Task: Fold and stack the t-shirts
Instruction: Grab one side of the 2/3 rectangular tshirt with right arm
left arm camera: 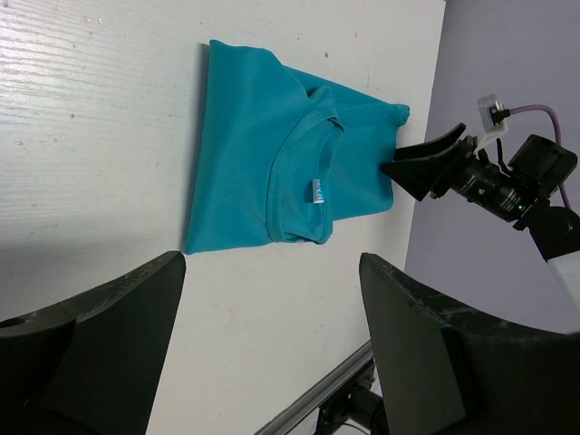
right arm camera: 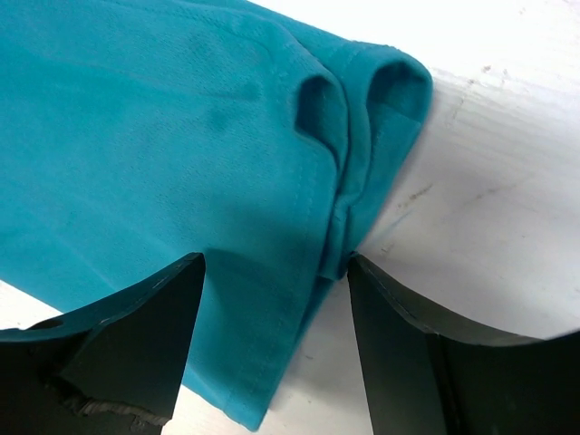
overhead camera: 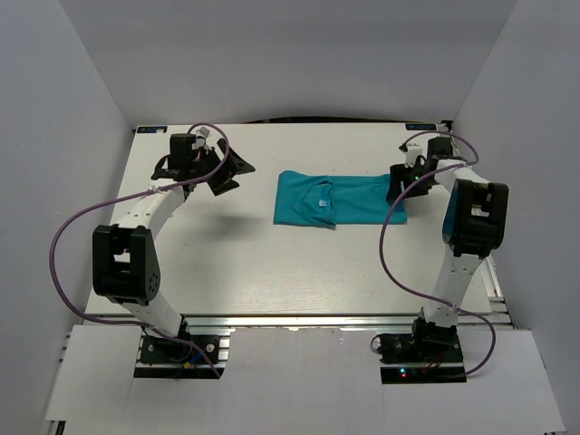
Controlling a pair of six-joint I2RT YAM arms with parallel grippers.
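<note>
From here I see one teal t-shirt [overhead camera: 335, 199] lying flat on the white tabletop [overhead camera: 272, 272], in the far half and somewhat toward the right arm's side. It is plain, soft cloth with no print, folded into a rough oblong whose long side runs left to right in the overhead view. The collar [left arm camera: 304, 177] faces up, with a small pale label [left arm camera: 318, 191] sewn just inside it. The surface is mostly smooth, with a few shallow creases.

At the right-hand end the layers are doubled over. The right wrist camera shows rolled hems [right arm camera: 362, 118] stacked one on another, with stitching along the edge.

The right fingers [overhead camera: 399, 186] are spread apart at that end of the shirt, one on each side of the folded edge, gripping nothing. I cannot tell whether their tips press the cloth. The left fingers [overhead camera: 231, 172] are also released and wide, over bare tabletop well left of the shirt.
</note>
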